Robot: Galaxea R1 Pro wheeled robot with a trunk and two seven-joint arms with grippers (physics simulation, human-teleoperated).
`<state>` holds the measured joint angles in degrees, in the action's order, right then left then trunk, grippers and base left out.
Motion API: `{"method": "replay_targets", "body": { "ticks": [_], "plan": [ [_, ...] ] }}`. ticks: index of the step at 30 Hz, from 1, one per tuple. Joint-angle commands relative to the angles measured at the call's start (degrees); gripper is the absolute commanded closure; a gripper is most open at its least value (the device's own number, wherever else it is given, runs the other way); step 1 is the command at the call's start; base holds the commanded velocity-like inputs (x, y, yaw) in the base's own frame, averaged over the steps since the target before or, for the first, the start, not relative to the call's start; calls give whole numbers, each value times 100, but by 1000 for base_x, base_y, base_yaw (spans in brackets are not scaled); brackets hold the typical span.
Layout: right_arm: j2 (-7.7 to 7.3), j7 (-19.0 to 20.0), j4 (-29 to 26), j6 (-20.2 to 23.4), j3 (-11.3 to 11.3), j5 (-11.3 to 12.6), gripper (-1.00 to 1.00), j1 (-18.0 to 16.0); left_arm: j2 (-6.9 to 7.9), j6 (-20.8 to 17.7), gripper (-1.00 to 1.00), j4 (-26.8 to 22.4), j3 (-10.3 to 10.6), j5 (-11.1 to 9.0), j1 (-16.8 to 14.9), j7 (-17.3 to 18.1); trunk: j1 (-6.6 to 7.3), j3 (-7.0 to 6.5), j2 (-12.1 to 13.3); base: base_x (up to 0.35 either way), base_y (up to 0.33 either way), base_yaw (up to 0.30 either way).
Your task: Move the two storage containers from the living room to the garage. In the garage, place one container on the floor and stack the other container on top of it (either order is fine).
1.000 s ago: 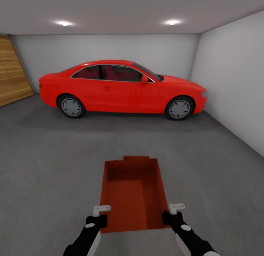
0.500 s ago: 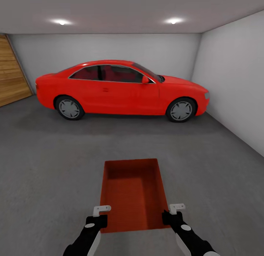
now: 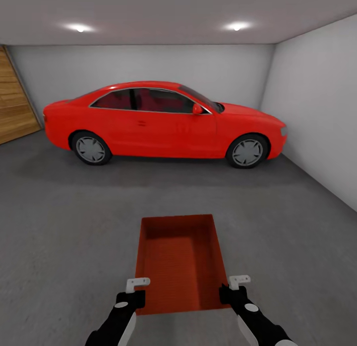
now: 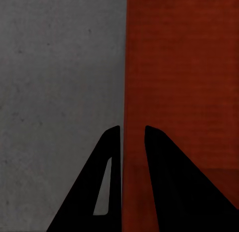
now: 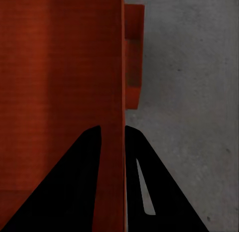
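left claw (image 3: 137,285) clamped on bin (image 3: 178,259) left wall | right claw (image 3: 239,280) clamped on its right wall | bin held above grey floor (image 3: 64,227), open side up | red car (image 3: 163,120) far beyond bin, by back wall (image 3: 144,63)

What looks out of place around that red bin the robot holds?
Mostly tidy: the storage container sits square between the left end effector and right end effector, each pinching a side wall. One oddity: the right wrist view shows a rust-red piece jutting past that wall, perhaps a second bin underneath, offset.
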<state>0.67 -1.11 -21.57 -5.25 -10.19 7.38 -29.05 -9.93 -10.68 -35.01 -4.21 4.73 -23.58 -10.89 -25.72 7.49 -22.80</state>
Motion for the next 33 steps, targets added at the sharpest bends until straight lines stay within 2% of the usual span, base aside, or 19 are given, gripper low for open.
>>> {"method": "replay_targets", "body": {
  "ticks": [1, 33],
  "plan": [
    [-23, 21, 12, -22, -108, 89, 100, -4, -7, -39, 100, -50, -69, 81, -6, -10, -7, 12, -12, 329, 0, 0],
    [-23, 22, 12, -27, -115, 90, 100, -4, -7, -39, 100, -50, -62, 81, -6, -10, -7, 12, -12, 329, 0, 0]
  ]
}}
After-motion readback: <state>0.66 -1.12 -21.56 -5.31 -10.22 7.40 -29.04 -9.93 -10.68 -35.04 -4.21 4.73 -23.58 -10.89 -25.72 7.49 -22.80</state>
